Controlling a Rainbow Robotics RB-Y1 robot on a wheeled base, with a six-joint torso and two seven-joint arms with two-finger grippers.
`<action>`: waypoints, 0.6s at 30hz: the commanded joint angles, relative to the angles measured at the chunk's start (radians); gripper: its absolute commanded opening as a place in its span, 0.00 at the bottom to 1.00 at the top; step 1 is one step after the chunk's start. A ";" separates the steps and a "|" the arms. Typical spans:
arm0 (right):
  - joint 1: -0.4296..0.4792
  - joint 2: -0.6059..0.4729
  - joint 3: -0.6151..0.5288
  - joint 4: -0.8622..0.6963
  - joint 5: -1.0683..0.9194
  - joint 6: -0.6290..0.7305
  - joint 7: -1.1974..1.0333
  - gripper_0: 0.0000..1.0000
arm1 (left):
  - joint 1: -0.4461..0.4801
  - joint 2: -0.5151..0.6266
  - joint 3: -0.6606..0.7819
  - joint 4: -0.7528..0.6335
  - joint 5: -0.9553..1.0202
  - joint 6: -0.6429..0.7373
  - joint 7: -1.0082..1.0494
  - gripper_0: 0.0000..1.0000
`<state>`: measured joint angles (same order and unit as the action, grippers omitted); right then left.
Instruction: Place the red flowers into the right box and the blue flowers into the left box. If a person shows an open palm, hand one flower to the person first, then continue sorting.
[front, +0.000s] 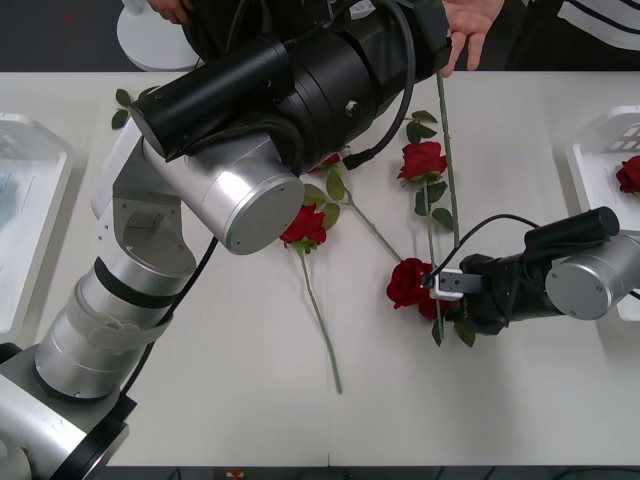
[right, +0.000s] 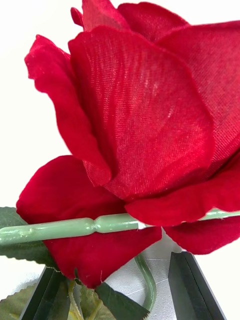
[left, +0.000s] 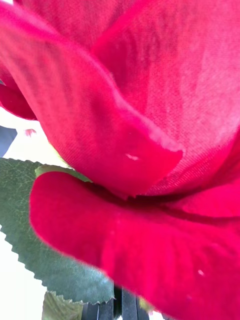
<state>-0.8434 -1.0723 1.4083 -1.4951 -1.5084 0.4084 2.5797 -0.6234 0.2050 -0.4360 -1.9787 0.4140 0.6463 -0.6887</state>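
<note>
Right gripper (front: 437, 283): fingers spread around a red rose (front: 409, 283) right of the table's (front: 240, 400) middle.
Left gripper: far edge — finger state hidden.
Person's hand (front: 470, 28): touching a stem (front: 446, 150).

white table (front: 220, 400), plain top, runs full width of front view. lying straight on it: at least four red roses mid-table, one (front: 305, 226) just under big left arm with stem trailing toward near edge, one (front: 422, 159) further back, two (front: 409, 282) nearer right side, with long bare stem (front: 447, 165) running away toward far edge beside them. loose leaves (front: 122, 107) near far left. white tray (front: 30, 200) sits at left edge, another white tray (front: 600, 165) at right edge with red rose (front: 630, 174) inside.
</note>
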 joint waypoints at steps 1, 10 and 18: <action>0.017 0.063 0.038 0.076 0.037 -0.010 -0.027 0.55 | -0.007 -0.024 -0.010 -0.037 -0.009 -0.014 -0.021 0.00; 0.017 0.095 0.049 0.134 0.062 -0.030 -0.029 0.00 | -0.007 -0.024 -0.010 -0.037 -0.009 -0.014 -0.021 0.00; 0.017 0.084 0.049 0.139 0.082 -0.013 -0.029 0.00 | -0.007 -0.024 -0.010 -0.037 -0.009 -0.014 -0.021 0.00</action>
<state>-0.8525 -1.0391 1.4084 -1.4613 -1.4658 0.3904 2.5740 -0.6234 0.2050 -0.4360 -1.9787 0.4140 0.6463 -0.6887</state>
